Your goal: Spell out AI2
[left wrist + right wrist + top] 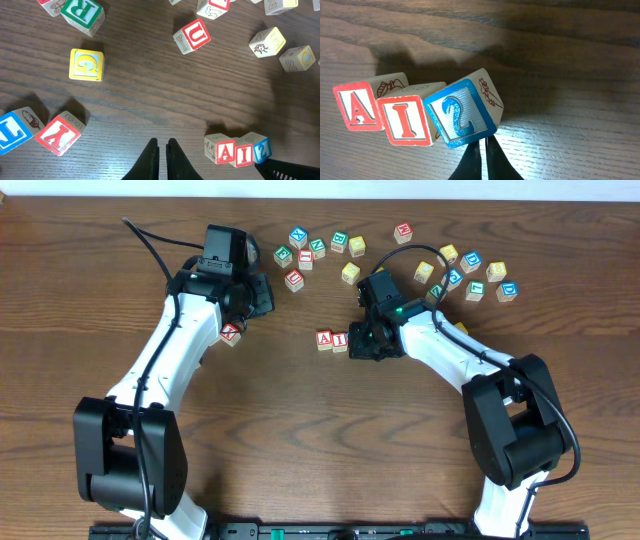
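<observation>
Blue 2 block (461,114) tilted, corner against I block (406,122) | right jaws near-closed, seemingly empty | left jaws alike

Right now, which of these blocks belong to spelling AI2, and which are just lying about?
Part of the job:
red A block
red I block
blue 2 block, tilted beside the I
right gripper, at the 2

Just lying about:
yellow G block
red U block
green R block
other scattered blocks
</observation>
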